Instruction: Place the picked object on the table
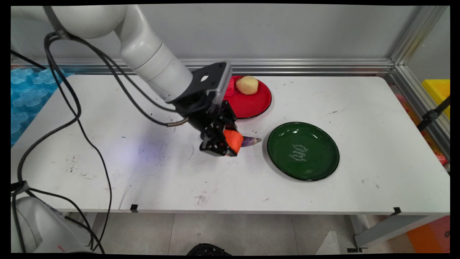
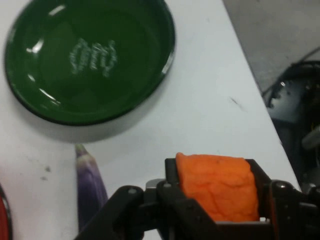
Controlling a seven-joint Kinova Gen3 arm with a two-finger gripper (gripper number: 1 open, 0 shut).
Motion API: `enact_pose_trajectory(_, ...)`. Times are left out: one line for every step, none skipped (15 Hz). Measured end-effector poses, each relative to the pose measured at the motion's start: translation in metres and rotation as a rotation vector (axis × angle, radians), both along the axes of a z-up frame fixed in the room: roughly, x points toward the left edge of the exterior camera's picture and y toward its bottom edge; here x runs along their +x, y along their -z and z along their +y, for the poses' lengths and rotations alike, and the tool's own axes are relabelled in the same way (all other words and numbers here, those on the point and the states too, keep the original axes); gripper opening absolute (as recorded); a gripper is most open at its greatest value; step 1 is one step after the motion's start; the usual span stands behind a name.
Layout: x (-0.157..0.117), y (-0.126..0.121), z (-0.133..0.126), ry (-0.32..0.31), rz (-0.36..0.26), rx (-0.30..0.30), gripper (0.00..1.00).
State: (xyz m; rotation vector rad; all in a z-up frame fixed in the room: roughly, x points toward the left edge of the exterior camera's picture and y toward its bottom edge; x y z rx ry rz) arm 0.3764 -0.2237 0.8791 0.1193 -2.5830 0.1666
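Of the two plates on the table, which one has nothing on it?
The green plate, nearer the table's front, is bare except for white lettering. The red plate behind it carries a pale yellow potato.

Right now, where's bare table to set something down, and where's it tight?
Bare table: the wide stretch right of the green plate, the front strip below it, and the left half under the cables. Tight: around the end effector, shut on an orange piece, with the purple item, green plate and red plate close by.

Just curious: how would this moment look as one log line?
hand: shut on orange piece | beside: purple thing | green plate: bare | red plate: yellow lump
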Motion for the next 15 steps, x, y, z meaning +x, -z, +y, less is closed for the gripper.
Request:
enact_pose_trajectory(0.002,0.005,0.001,0.015,-0.003,0.000,0.00)
enact_pose_trajectory(0.003,0.011,0.001,0.032,-0.006,0.000,0.00)
enact_pose_trajectory(0.003,0.017,0.000,0.044,-0.008,-0.001,0.00)
enact_pose_trajectory(0.002,0.023,-0.001,0.055,-0.009,-0.003,0.00)
enact_pose_trajectory(0.001,0.028,-0.003,0.065,-0.010,-0.005,0.00)
enact_pose_trajectory(-0.001,0.034,-0.005,0.075,-0.011,-0.007,0.00)
enact_pose_trajectory(-0.003,0.041,-0.007,0.089,-0.015,-0.011,0.00)
enact_pose_trajectory(-0.006,0.049,-0.010,0.104,-0.018,-0.015,0.00)
enact_pose_trajectory(-0.008,0.057,-0.013,0.118,-0.022,-0.019,0.00)
enact_pose_trajectory(-0.010,0.064,-0.015,0.129,-0.026,-0.021,0.00)
enact_pose_trajectory(-0.012,0.072,-0.017,0.143,-0.030,-0.022,0.00)
enact_pose_trajectory(-0.013,0.078,-0.019,0.153,-0.032,-0.023,0.00)
enact_pose_trajectory(-0.014,0.084,-0.021,0.164,-0.035,-0.024,0.00)
enact_pose_trajectory(-0.016,0.089,-0.022,0.172,-0.037,-0.025,0.00)
enact_pose_trajectory(-0.016,0.093,-0.023,0.177,-0.038,-0.025,0.00)
